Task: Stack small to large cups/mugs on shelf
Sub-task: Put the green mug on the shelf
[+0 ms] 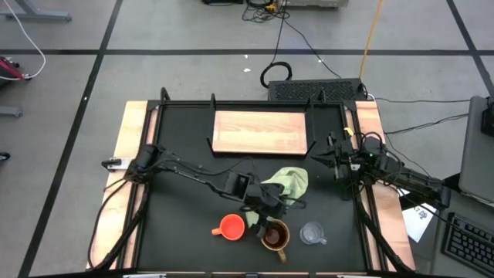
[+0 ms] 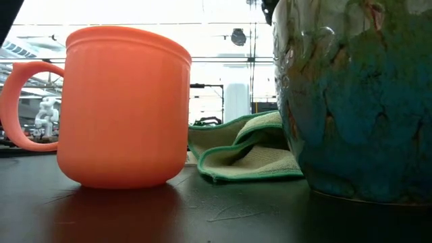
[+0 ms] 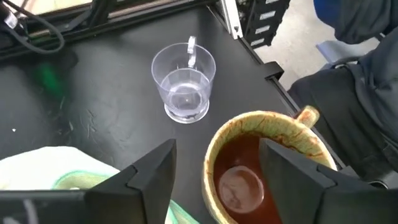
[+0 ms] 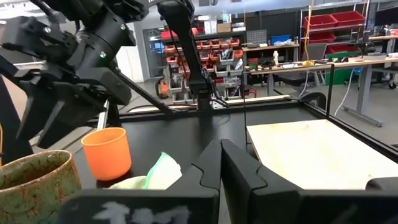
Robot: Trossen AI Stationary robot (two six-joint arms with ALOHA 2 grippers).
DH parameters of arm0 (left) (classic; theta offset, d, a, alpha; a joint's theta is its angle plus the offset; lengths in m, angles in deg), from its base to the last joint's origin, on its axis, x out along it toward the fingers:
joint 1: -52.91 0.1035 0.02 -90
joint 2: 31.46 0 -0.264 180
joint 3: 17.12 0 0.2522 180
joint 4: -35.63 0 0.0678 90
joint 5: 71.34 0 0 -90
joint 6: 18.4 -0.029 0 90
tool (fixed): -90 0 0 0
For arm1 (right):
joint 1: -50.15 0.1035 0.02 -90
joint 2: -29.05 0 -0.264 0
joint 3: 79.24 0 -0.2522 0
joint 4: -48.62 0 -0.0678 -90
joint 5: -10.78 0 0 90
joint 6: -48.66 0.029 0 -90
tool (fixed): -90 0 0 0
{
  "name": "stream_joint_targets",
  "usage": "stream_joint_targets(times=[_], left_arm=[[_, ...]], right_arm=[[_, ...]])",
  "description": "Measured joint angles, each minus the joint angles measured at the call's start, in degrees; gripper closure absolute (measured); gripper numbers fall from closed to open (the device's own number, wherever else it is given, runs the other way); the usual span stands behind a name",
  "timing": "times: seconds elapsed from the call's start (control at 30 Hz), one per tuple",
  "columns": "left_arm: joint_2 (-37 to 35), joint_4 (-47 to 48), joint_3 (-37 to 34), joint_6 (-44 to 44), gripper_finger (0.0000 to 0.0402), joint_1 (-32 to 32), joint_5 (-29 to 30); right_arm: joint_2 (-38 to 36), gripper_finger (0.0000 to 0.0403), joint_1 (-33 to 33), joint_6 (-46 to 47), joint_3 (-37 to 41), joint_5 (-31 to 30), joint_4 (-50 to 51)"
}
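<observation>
- The brown mug (image 3: 264,165) is sitting directly under the left gripper (image 3: 217,165), whose fingers are standing wide apart, one outside the rim and one over the mouth, gripping nothing yet.
- It is looking thick-walled and glazed, so I judge it the heaviest and slickest of the three; pinching the rim wall opposite the handle, which is pointing away from the gripper, is probably the safest hold.
- The clear glass cup (image 3: 183,84) is standing just beyond the gripper's fingertips, apart from the mug; it is likely light and brittle, and wants a gentle squeeze.
- The orange cup (image 1: 231,227) is standing just beside the gripper on its other side, upright, and seems light and stiff.
- The green cloth (image 1: 287,182) is lying crumpled behind the gripper, towards the shelf (image 1: 259,132), which is lying well beyond it and carrying no cups.
- The right gripper (image 4: 219,163) is waiting at the table's right edge, its fingers looking closed together and empty, though its tips are partly hidden.
</observation>
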Motion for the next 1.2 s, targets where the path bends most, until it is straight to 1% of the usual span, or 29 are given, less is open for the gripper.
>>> stream_joint_targets(times=[0.2,0.3,0.37,0.63,0.77,1.1,1.2], left_arm=[[6.19,9.14,10.77,-1.23,0.0162,0.37,-0.44],[8.05,13.53,14.89,-1.40,0.0162,0.40,-0.66],[8.59,16.60,16.34,-1.28,0.0162,0.58,-0.64],[8.81,23.22,16.91,3.03,0.0162,1.51,-0.98],[8.81,24.98,16.92,4.70,0.0162,1.53,-1.02],[9.30,24.41,16.30,7.76,0.0162,1.37,-1.83],[10.01,24.58,16.24,8.46,0.0163,1.20,-3.38]], right_arm=[[0.91,0.0403,-0.02,0.00,0.00,-0.02,0.15],[1.33,0.0403,-0.02,0.00,0.00,-0.03,0.15],[1.32,0.0403,-0.02,0.00,0.00,-0.02,0.11],[1.40,0.0403,-0.02,0.00,0.00,-0.02,0.13],[1.40,0.0403,-0.02,0.00,0.00,0.00,0.15],[1.40,0.0403,-0.02,0.00,0.00,0.00,0.14],[1.40,0.0403,-0.02,0.00,0.00,0.00,0.15]])
